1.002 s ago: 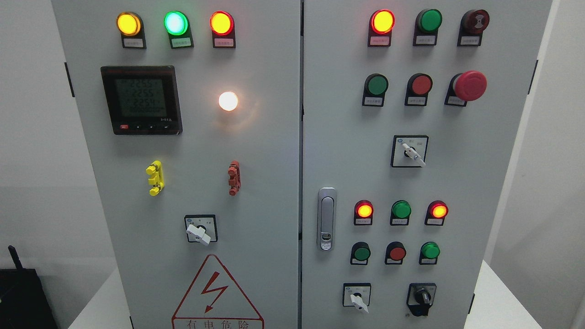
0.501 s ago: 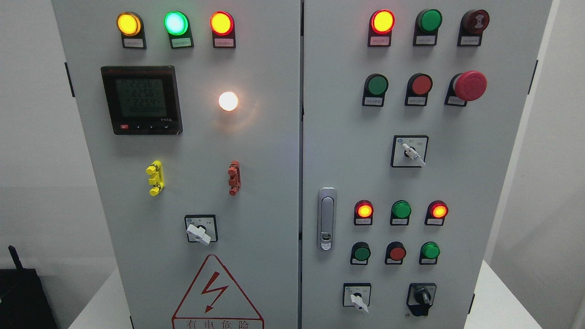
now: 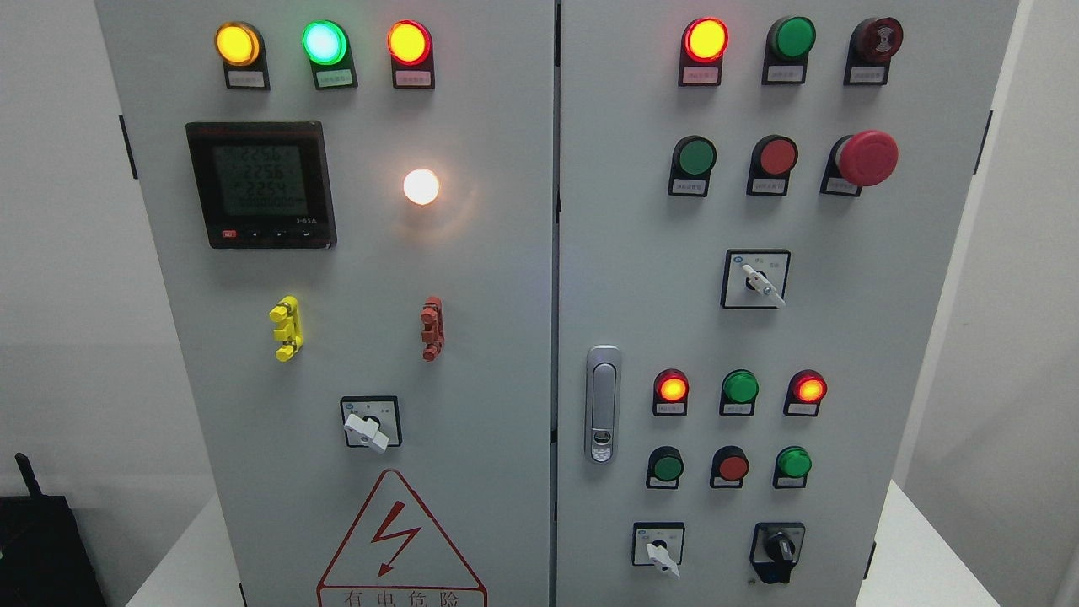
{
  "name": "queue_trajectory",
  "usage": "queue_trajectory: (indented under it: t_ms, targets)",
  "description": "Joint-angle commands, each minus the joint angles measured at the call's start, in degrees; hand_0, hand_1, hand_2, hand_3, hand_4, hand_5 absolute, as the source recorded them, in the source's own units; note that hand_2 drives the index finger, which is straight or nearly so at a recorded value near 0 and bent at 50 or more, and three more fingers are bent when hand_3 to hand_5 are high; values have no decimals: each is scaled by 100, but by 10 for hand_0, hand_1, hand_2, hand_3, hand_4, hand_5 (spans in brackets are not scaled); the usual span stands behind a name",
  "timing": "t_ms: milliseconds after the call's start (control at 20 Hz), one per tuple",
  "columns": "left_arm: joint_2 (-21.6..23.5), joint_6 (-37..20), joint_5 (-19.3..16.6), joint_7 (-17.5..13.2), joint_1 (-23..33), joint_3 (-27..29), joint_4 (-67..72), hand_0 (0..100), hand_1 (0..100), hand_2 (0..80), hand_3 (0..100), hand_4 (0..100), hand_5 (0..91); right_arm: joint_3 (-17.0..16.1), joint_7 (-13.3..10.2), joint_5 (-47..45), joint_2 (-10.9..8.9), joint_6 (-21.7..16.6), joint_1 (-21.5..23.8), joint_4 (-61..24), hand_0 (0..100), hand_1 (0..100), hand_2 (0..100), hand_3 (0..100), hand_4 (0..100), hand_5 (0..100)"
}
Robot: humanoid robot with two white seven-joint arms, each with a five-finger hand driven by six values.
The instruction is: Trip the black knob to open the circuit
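Note:
A grey electrical cabinet fills the view. The black knob [image 3: 780,550] sits at the lower right of the right door [image 3: 641,278], its handle pointing down. Left of it is a white-handled selector [image 3: 660,548]. Neither of my hands is in view.
The right door carries lit red lamps [image 3: 672,388], green and red buttons, a red mushroom stop button [image 3: 866,158], a white selector [image 3: 759,281] and a silver door latch [image 3: 602,405]. The left door [image 3: 489,337] has a meter [image 3: 261,184], lit lamps and a white selector [image 3: 367,426]. A black box [image 3: 42,548] stands at lower left.
Only the digits on the meter flicker. Nothing else has moved.

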Motion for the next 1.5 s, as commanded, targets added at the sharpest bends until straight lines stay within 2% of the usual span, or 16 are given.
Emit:
queue_trajectory:
  t_ms: [0,200,451,752,1002,1303,1453]
  targets:
    - [-9,-18,14,1,-14,7,-1,120,389,0,0,0,0,47,-196,-7,0,-113,-18,-263,0,232,7,1000,884,919]
    - [-9,-18,14,1,-14,7,-1,120,389,0,0,0,0,135,-495,-7,0,-130,-36,-501,0,242,71,1000,957,980]
    - [-9,-18,14,1,-14,7,-1,120,389,0,0,0,0,223,-522,10,9,-139,-10,-887,0,244,75,1000,985,995]
    - [-9,-18,14,1,-14,7,-1,120,389,0,0,0,0,390,-505,19,9,-51,140,-1502,0,240,2,1000,1000,1000]
    - [-9,-18,14,1,-14,7,-1,120,389,0,0,0,0,504,-435,19,-9,203,368,-2074,0,204,0,1000,1000,1000]
    - [-9,-18,14,1,-14,7,-1,120,389,0,0,0,0,539,-408,1,-27,423,368,-2522,0,138,0,1000,1000,1000]
    - [-9,-18,14,1,-23,7,-1,120,389,0,0,0,0,531,-163,1,-27,607,351,-2742,0,118,0,1000,1000,1000]
